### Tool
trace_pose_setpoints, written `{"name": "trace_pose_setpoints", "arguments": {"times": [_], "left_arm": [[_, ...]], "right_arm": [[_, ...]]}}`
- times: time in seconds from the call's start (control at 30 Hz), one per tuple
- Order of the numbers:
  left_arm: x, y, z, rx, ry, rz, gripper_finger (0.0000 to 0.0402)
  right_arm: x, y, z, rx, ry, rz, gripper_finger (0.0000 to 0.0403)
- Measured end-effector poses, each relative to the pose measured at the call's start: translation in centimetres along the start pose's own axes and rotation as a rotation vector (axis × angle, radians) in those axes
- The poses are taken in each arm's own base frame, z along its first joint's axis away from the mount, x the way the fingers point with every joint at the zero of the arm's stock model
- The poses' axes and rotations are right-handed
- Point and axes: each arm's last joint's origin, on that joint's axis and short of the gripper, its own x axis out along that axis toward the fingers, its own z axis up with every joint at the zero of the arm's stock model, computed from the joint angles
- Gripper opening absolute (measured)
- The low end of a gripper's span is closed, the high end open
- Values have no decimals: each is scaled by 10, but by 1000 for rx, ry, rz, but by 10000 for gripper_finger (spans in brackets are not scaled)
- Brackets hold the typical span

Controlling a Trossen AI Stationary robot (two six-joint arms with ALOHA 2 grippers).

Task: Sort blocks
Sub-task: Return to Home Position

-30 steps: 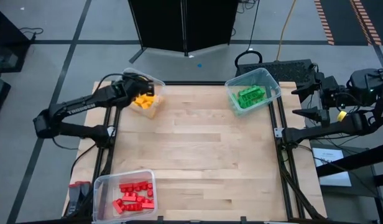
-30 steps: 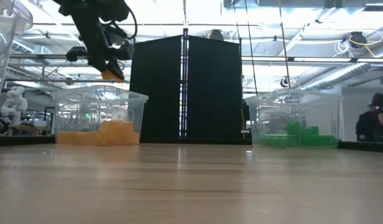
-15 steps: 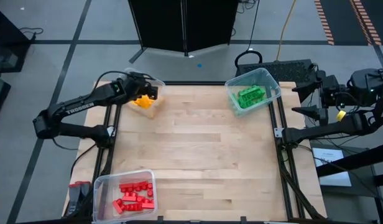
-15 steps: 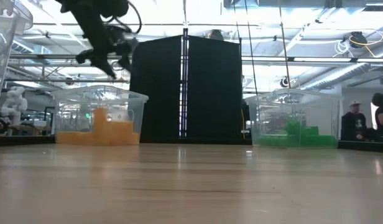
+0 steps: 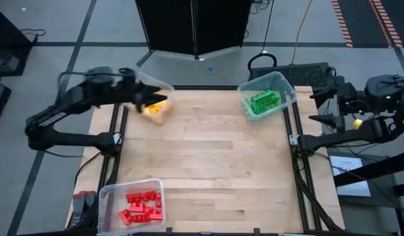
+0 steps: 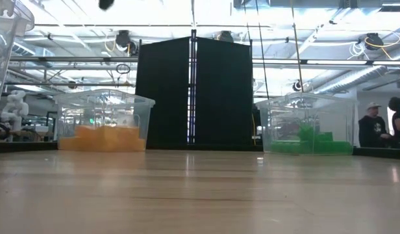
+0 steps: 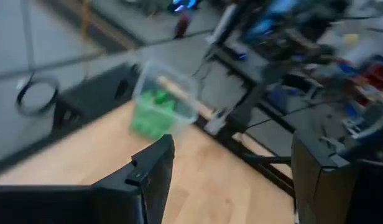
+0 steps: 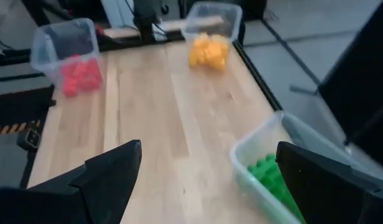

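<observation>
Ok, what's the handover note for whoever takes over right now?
Left gripper: open, empty, high by the far left bin.
Right gripper: open, empty, parked off the table's right edge.
Yellow blocks in that bin, green blocks in the far right bin, red blocks in the near left bin.
No loose blocks visible on the table; sorting looks done.
Remaining: bring the left arm home.

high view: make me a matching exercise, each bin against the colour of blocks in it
Bins, as placed in the high view:
1. top left bin
2. top right bin
3. bottom left bin

Contents:
a. red blocks
b. yellow blocks
c. green blocks

Pairs: 1-b, 2-c, 3-a
</observation>
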Motion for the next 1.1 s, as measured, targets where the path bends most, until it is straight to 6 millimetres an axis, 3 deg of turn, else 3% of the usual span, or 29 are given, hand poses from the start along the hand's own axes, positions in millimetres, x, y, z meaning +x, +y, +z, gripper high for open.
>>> {"name": "trace_pose_setpoints", "arguments": {"times": [0.1,0.27,0.37,0.47,0.57,0.7,0.83,0.9,1.1], "left_arm": [[-35,-7,1,81,-78,-54,208],[-102,-12,-5,172,-257,-120,208],[-130,-13,-14,229,-322,-183,208],[-142,-8,-27,267,-329,-217,208],[-144,-2,-43,273,-350,-271,208],[-126,14,-70,248,-381,-360,208],[-110,28,-99,249,-433,-491,208],[-103,36,-113,255,-456,-552,208],[-85,52,-146,253,-554,-711,208]], "right_arm": [[-26,-6,-12,-31,-148,30,368],[-87,-24,-68,59,-442,69,368],[-100,-29,-90,139,-570,71,368],[-101,-28,-109,138,-661,82,368],[-88,-26,-127,145,-690,77,368],[-54,-21,-142,181,-718,102,368],[-22,-13,-132,189,-631,154,368],[-10,-10,-122,174,-650,184,368],[33,-3,-120,172,-721,298,368]]}}
